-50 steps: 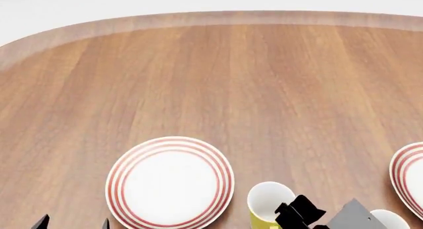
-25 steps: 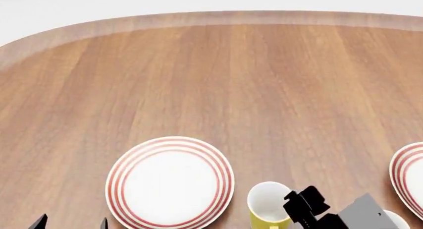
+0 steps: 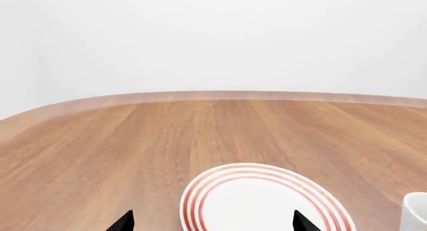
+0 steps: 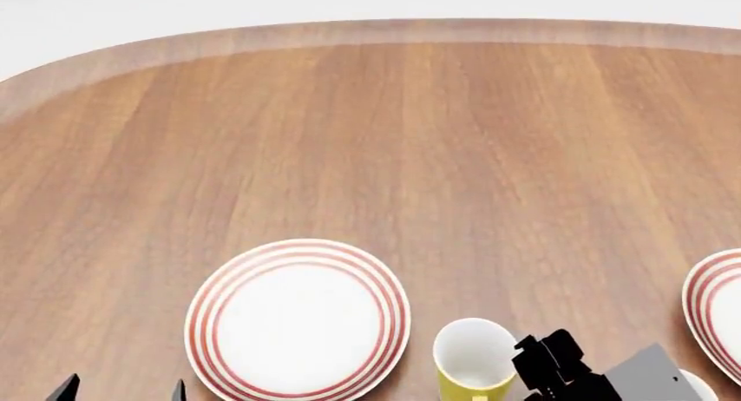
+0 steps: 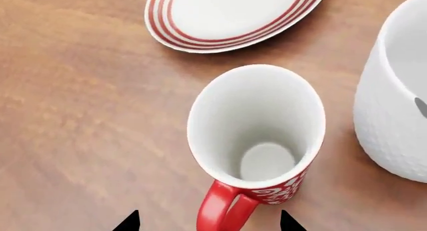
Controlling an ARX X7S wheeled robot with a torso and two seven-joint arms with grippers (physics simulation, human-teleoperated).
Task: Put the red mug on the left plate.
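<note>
so far: red mug not yet gripped, left plate bare; pick, carry and place all remain.
left wrist view: left gripper shows only two dark fingertips spread wide apart, nothing between them; the left plate lies just beyond, nothing on it. head view: left plate bare on the wooden table; yellow mug stands just beside it; right gripper sits low by the yellow mug, red mug not visible here. right wrist view: red mug stands upright on the table, handle toward the camera, beside the white mug; right gripper fingertips wide apart, holding nothing, straddling the handle side.
</note>
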